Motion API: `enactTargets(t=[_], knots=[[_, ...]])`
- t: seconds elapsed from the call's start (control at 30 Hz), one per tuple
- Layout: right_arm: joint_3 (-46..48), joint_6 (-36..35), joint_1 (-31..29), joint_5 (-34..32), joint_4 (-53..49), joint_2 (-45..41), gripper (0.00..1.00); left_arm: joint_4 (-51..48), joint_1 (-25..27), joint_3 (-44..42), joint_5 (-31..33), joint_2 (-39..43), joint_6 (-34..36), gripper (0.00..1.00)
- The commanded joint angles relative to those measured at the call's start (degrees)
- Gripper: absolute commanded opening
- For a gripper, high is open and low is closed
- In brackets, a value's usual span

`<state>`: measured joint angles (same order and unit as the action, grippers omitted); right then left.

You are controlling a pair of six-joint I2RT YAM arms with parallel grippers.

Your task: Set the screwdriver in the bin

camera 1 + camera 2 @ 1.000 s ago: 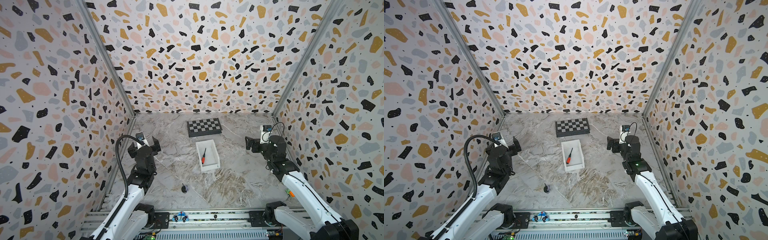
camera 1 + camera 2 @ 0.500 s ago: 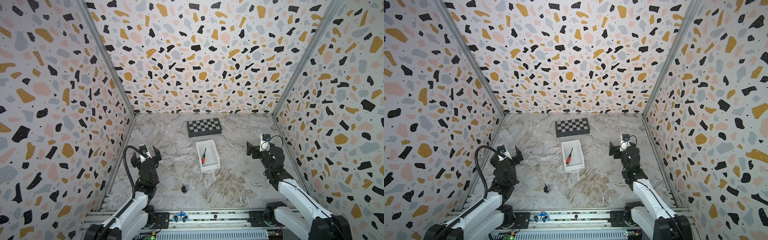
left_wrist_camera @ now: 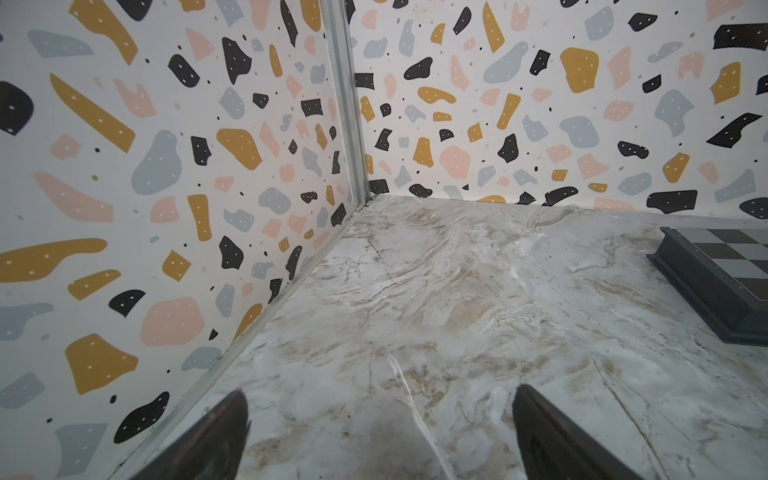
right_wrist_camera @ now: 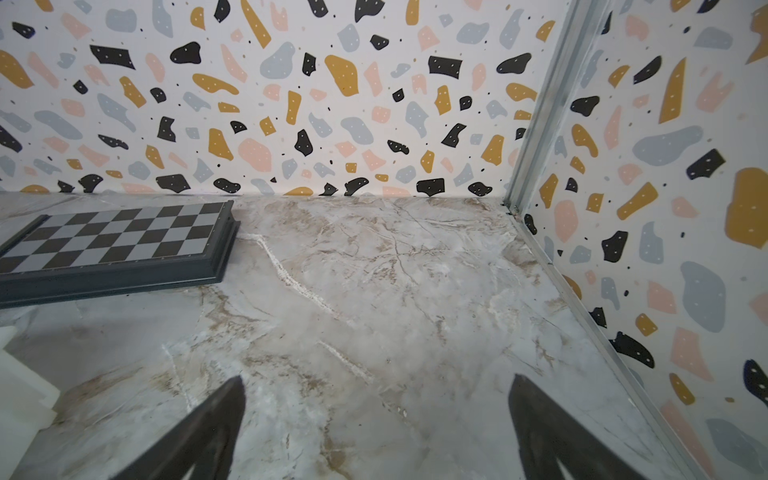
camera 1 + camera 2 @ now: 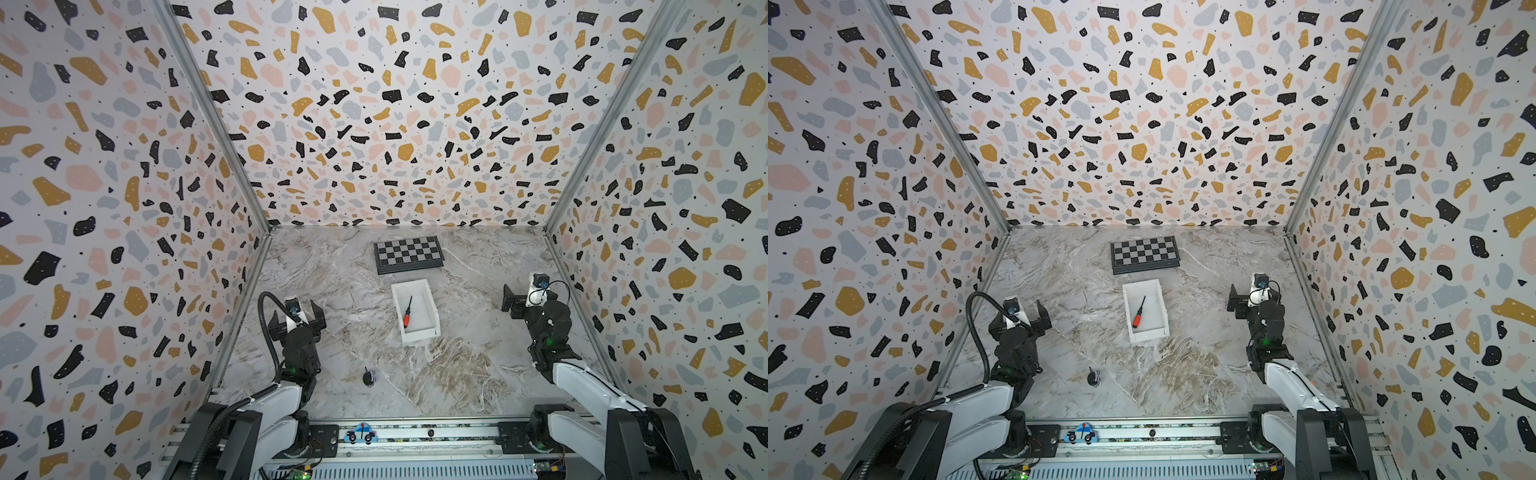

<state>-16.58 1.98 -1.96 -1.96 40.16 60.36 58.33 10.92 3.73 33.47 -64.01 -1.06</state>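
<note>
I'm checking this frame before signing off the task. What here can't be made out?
Screwdriver: too small in both top views to tell its tip type; outside both wrist views.
Small dark object: too small in both top views to identify.
Bin: right wrist view shows only a corner, cut by the picture's edge.
Chessboard: cut off by the edge in the left wrist view.

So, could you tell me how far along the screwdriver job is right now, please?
Done: the screwdriver lies flat inside the bin, fully within its walls. In hand: nothing; the left claw and the right claw are both open and empty, well clear of the bin. Left: nothing visible; the job looks complete.
</note>
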Motion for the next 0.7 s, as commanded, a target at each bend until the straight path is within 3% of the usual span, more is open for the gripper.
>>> enactTargets(t=[0.0,0.37,0.5,0.67], knots=[[2.2,1.1,1.5,0.0,5.2,-0.8,0.99,9.4,-0.3,-0.3,-1.0,-2.3,0.0,1.00],[2.2,1.9,2.2,7.2,14.0,10.4,0.99,23.5,-0.3,-1.5,-4.8,-15.2,1.5,1.00],[1.1,-0.1,1.1,6.0,15.6,15.5,0.99,17.8,-0.3,1.3,-9.2,-15.0,3.3,1.00],[1.3,-2.6,-0.9,3.7,21.4,20.8,0.99,15.2,-0.4,2.9,-9.6,-15.5,3.1,1.00]])
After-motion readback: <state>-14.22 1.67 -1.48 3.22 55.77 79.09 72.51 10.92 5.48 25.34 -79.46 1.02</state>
